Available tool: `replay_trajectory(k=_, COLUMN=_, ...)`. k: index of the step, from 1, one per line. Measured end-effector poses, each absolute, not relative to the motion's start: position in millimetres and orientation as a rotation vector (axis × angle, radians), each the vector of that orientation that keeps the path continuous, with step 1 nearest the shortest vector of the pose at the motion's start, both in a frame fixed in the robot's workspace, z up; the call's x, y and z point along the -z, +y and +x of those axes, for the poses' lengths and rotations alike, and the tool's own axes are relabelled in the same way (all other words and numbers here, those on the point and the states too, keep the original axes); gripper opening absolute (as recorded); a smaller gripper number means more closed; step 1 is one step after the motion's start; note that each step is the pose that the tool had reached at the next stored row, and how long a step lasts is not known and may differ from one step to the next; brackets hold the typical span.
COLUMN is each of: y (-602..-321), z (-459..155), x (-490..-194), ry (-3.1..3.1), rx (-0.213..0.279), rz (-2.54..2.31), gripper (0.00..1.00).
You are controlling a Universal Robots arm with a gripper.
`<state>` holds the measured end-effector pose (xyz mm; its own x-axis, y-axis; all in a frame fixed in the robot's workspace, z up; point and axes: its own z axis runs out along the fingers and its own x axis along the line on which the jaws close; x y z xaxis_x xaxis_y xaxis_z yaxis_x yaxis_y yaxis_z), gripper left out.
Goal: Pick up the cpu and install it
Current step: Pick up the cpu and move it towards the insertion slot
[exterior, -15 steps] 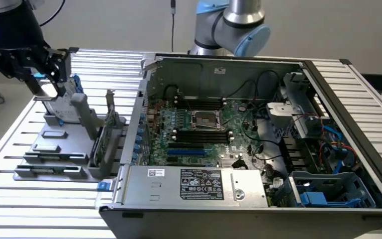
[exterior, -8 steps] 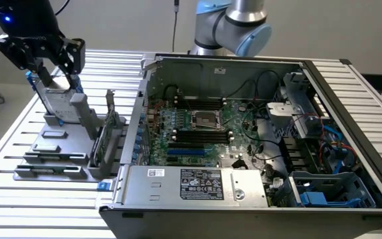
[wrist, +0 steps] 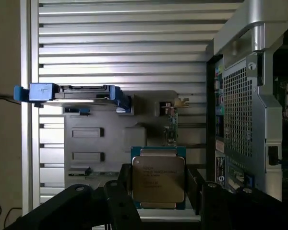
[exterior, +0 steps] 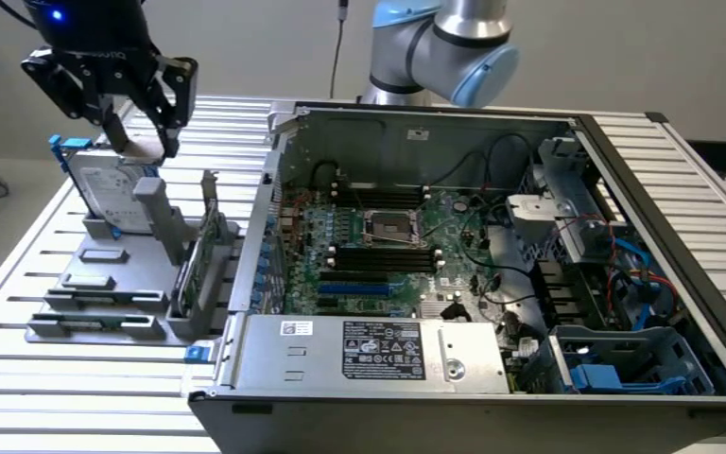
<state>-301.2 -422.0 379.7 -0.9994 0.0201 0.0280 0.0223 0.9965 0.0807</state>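
Slatted metal table (exterior: 35, 378), item one: the cpu (wrist: 158, 178), clamped between my gripper's (exterior: 143, 140) fingers (wrist: 117, 196) at ten o'clock of the exterior view, above the parts rack (exterior: 98, 284) (pickup done, seating in the board's socket (exterior: 386, 225) outstanding).

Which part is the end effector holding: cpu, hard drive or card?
The cpu, the small silvery square clamped in the end effector; the blue-bracketed hard drive stands in the gray rack.

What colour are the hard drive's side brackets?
Blue. The brackets show best in the wrist view, on the hard drive.
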Motion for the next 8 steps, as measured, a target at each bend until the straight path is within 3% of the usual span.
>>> replay_trajectory(k=8, y=-422, z=-266, x=-392, ry=-3.101, rx=0.126, rz=-0.034, gripper=0.55)
